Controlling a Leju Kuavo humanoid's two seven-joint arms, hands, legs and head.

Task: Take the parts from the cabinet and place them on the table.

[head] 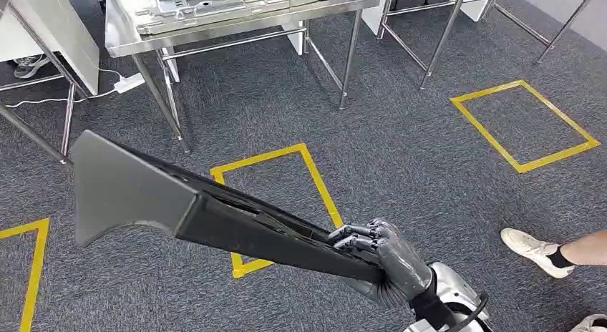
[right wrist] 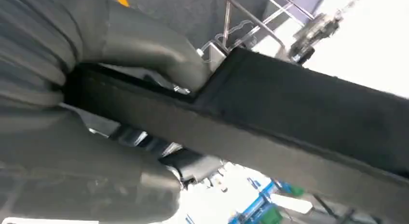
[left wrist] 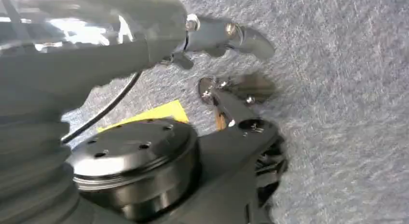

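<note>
The right hand (head: 386, 255) is gripping one end of a long dark grey part (head: 143, 192), its fingers (head: 356, 237) wrapping over the top edge, and the part is reaching up and to the left over the grey carpet (head: 401, 153), widening into a flared flat end. In the right wrist view the thick grey thumb (right wrist: 144, 50) is pressing against the same part (right wrist: 299, 113). The part is hanging in the air above a yellow tape rectangle (head: 315, 182), well short of the steel table (head: 236, 24) ahead, which is carrying a metal panel (head: 229, 4). A person's shoe (head: 533, 250) is standing on the carpet at the right. The left wrist view is blurred, but I can tell that the left hand is open and empty
</note>
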